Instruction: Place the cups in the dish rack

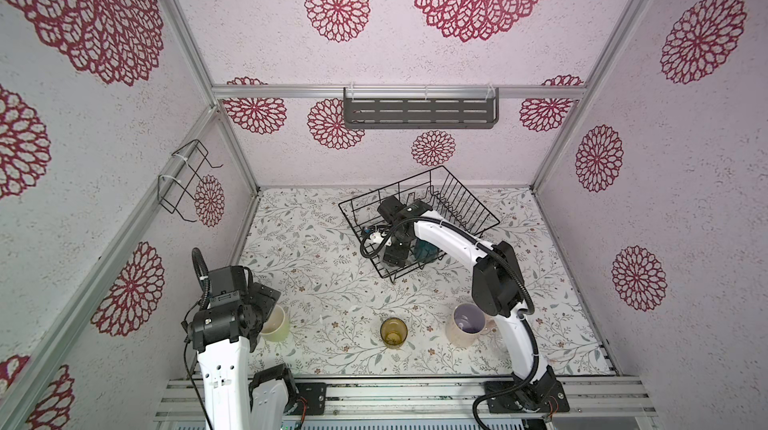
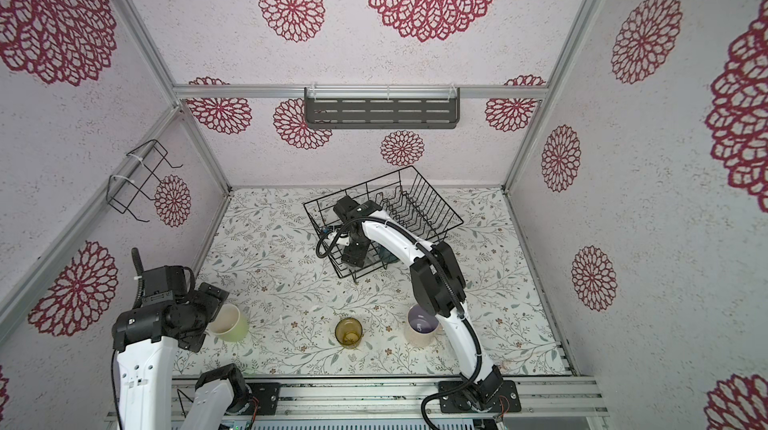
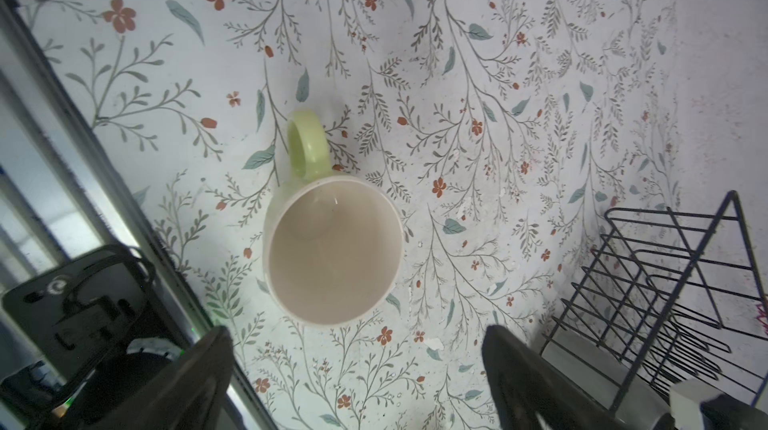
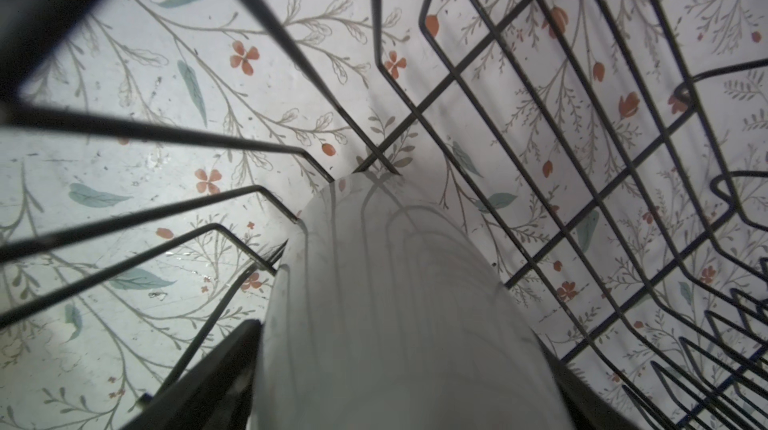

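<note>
The black wire dish rack [image 1: 457, 199] [image 2: 424, 195] stands at the back of the floral mat. My right gripper [image 1: 398, 253] [image 2: 356, 253] reaches down into its near end, beside a dark teal mug [image 1: 426, 251] [image 2: 388, 255]. In the right wrist view a light grey mug [image 4: 395, 303] fills the gap between the fingers [image 4: 224, 365] and rests on the rack's wires [image 4: 540, 116]; whether the pads press on it is unclear. My left gripper [image 3: 357, 365] [image 1: 266, 311] hovers open over the pale yellow-green mug [image 3: 332, 257] [image 1: 277, 324] [image 2: 232, 322]. An amber tumbler [image 1: 393, 332] [image 2: 348, 333] and a pink mug [image 1: 467, 324] [image 2: 422, 326] stand upright near the front.
A grey slotted shelf [image 1: 419, 112] hangs on the back wall and a small wire holder [image 1: 183, 182] on the left wall. Aluminium rails [image 1: 395, 399] run along the front edge. The right arm arches over the pink mug.
</note>
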Available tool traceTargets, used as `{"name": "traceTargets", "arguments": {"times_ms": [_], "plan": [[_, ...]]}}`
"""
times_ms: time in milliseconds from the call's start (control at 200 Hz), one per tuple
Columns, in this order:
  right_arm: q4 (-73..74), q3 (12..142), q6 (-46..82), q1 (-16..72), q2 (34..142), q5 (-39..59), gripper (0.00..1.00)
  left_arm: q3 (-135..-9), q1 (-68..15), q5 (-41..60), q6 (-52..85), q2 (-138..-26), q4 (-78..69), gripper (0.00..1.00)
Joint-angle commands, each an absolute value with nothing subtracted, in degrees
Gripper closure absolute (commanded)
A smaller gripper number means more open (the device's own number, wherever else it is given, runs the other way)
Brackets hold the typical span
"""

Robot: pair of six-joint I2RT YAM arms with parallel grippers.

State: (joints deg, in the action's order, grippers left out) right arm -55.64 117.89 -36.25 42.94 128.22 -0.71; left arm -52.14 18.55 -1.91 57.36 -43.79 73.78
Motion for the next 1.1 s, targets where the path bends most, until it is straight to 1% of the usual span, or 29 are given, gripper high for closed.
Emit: {"name": "traceTargets", "arguments": {"times_ms": [0,190,305,335,415,465,535,716,871,996,1096], "plan": [[-57.2,116.1,-35.7,43.6,122.4,-0.1,0.02,-53.7,19.1,-7.5,60.2,-44.1,78.4,0.03],[-54.8,114.3,-34.8,43.6,118.9,1.6,0.01,-54.9,19.1,-7.5,59.3,-46.2,79.9,0.02],[-54.3,113.5,-33.7,43.6,117.2,2.1,0.01,-54.1,19.1,-4.8,59.0,-45.0,78.1,0.0],[-53.9,113.2,-33.4,43.6,116.7,2.0,0.01,-53.8,19.1,-3.9,59.0,-44.7,77.6,0.02],[-51.7,111.7,-31.9,43.6,114.8,0.9,0.01,-52.7,19.1,-2.0,58.3,-44.1,75.9,0.15],[-49.5,110.4,-30.2,43.6,113.1,0.6,0.01,-51.7,19.0,-1.4,59.0,-44.2,75.6,0.17],[-45.5,108.2,-27.4,43.6,110.1,1.6,0.01,-50.3,19.0,-0.2,59.3,-44.5,75.0,0.17],[-29.6,96.7,-19.9,43.6,97.9,3.7,0.01,-47.6,18.0,0.2,59.1,-45.2,72.2,0.18],[-16.1,85.0,-15.0,43.6,87.5,3.1,0.01,-47.2,14.3,-0.7,58.5,-48.5,71.3,0.18],[-10.8,79.0,-13.0,43.6,82.3,2.5,0.01,-47.4,10.1,-2.7,59.4,-50.4,68.8,0.17],[-9.1,76.6,-12.4,43.5,80.7,2.6,0.01,-47.4,8.4,-3.6,60.7,-52.9,68.2,0.17]]}}
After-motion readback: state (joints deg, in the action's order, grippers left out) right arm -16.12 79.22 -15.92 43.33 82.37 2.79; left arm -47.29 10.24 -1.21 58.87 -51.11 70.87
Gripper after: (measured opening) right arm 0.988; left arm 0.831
